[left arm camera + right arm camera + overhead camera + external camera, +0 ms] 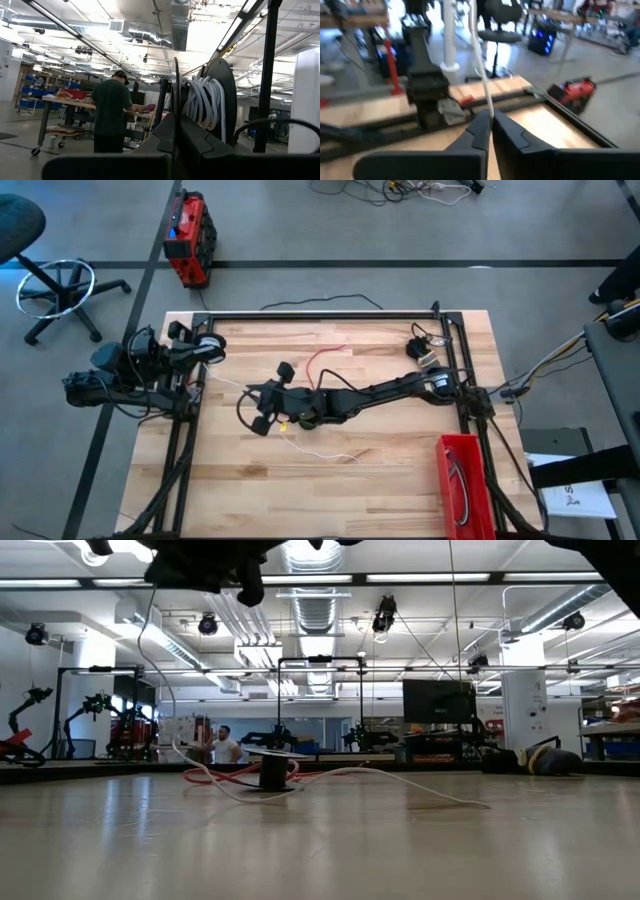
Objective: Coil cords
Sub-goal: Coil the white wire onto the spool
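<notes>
Right claw [262,408]: extended over mid-worktop [380,470], raised above the surface, fingers [479,131] pressed together on the white cord [481,75]. White cord hangs from the pinch, drops to the worktop and trails across the boards toward the near edge, as the high view [320,452] and low view [420,785] show. Red cord [325,360]: loose on the worktop just beyond the right arm, one curved strand in the high view; in the low view [215,778] lying flat beside a small dark upright spool [272,772]. Black cord: not identifiable.

Red bin [463,485]: near right corner of the worktop, dark loops inside.

Left claw [205,348]: parked at the left edge of the worktop by the frame; fingers [165,137] closed on the rim of the white cable reel.

Beyond the worktop: red toolbox [187,238] and chair [40,265] on the floor; a person [111,117] standing at a bench in the room behind.
</notes>
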